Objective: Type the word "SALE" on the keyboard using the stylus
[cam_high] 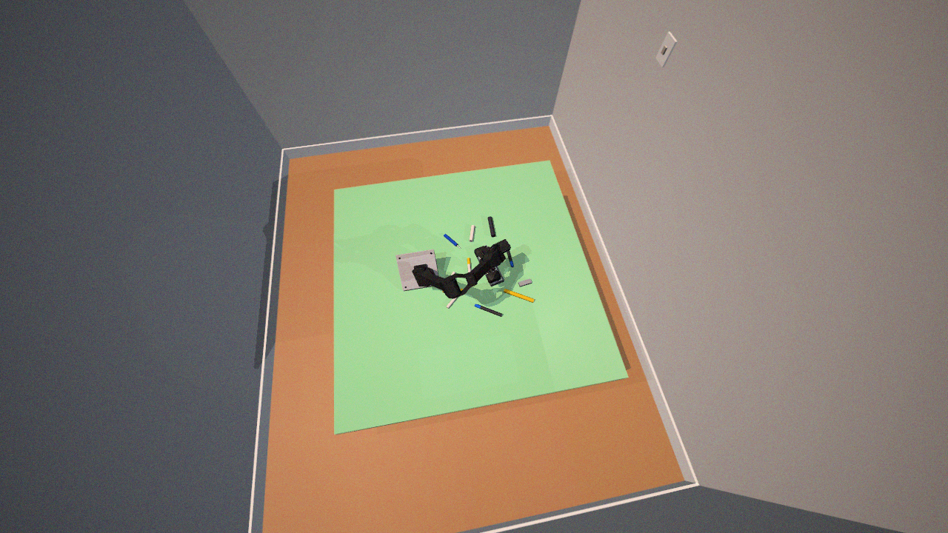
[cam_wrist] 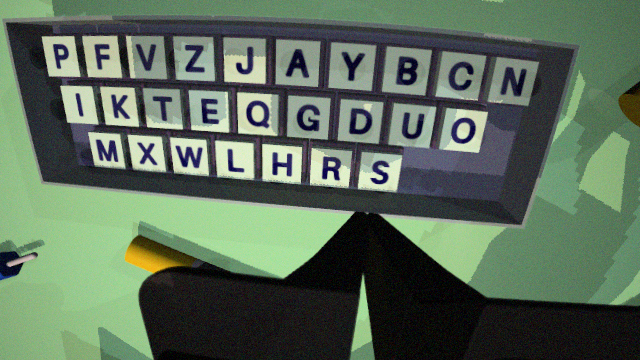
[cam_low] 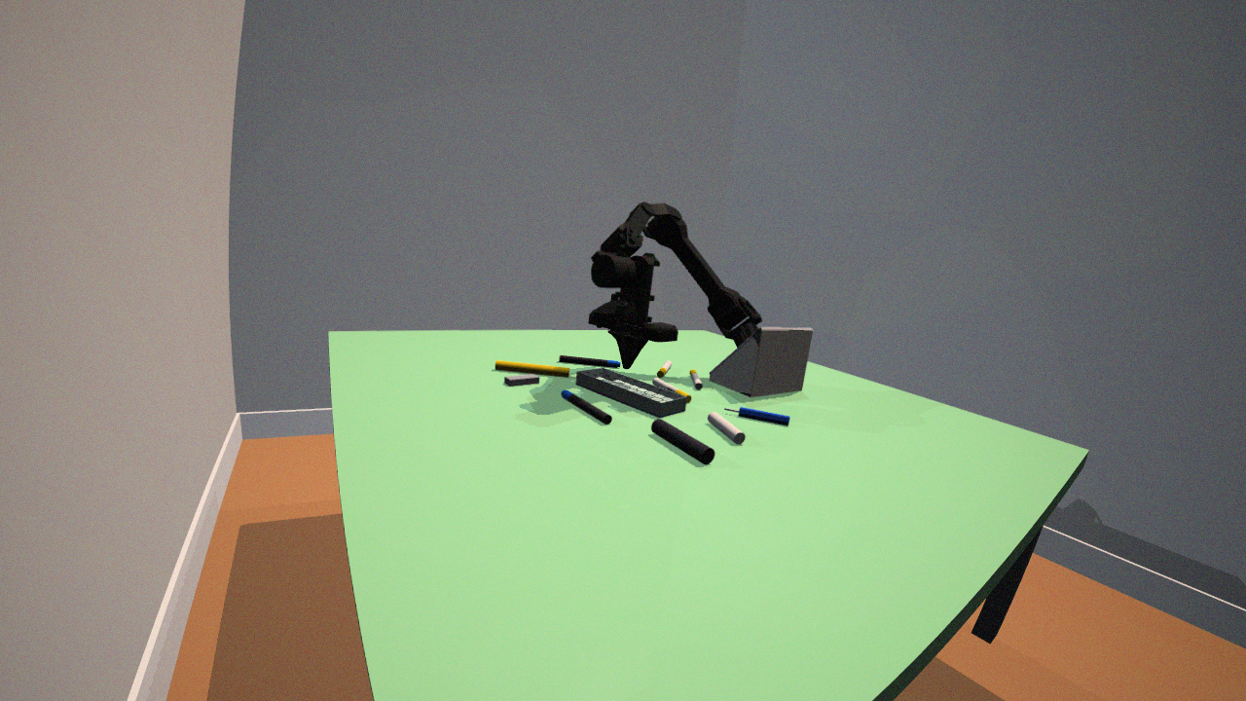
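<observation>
While pens lie around, closed jaws [cam_high: 492,279] [cam_low: 627,366] hover.

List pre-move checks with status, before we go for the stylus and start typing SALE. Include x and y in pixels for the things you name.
1. Fingers [cam_low: 627,366] holding the stylus: not ok, they are shut with nothing between them.
2. Fingers open for a pick: not ok, tips together.
3. Stylus identified: cannot tell, several pen-like things lie around the keyboard [cam_low: 631,404] [cam_wrist: 280,192].
4. S [cam_wrist: 380,173], A [cam_wrist: 298,63], L [cam_wrist: 235,159] and E [cam_wrist: 205,113] keys readable: ok, all four show in the wrist view.
5. Keyboard lying on the desk [cam_high: 424,371] [cam_low: 609,567], keys up: ok.
</observation>
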`<state>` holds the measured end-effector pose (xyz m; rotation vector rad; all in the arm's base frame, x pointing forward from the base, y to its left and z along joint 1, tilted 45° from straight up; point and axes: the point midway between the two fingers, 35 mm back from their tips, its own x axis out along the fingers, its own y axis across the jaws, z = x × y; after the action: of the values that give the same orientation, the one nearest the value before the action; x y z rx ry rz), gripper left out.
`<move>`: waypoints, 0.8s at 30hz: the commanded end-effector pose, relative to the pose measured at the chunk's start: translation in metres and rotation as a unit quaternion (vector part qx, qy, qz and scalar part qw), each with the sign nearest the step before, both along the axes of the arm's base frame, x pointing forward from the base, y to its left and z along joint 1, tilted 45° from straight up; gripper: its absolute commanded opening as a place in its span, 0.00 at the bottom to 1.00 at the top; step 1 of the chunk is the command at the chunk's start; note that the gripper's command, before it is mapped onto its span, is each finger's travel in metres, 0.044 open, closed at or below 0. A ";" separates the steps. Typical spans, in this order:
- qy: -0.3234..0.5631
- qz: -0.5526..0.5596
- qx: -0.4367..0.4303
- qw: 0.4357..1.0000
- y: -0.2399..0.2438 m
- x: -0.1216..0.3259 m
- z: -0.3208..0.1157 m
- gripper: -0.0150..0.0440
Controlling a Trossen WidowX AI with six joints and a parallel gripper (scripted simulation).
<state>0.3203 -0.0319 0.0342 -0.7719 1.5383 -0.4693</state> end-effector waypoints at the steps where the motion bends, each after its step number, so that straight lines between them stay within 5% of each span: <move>1: 0.003 0.002 0.004 1.000 0.028 -0.007 -0.028 0.25; 16: 0.003 0.001 0.003 1.000 0.055 -0.018 -0.057 0.25; 24: 0.004 0.001 0.005 1.000 0.098 -0.019 -0.014 0.25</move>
<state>0.3023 0.0528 0.0049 -0.7794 1.5476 -0.4540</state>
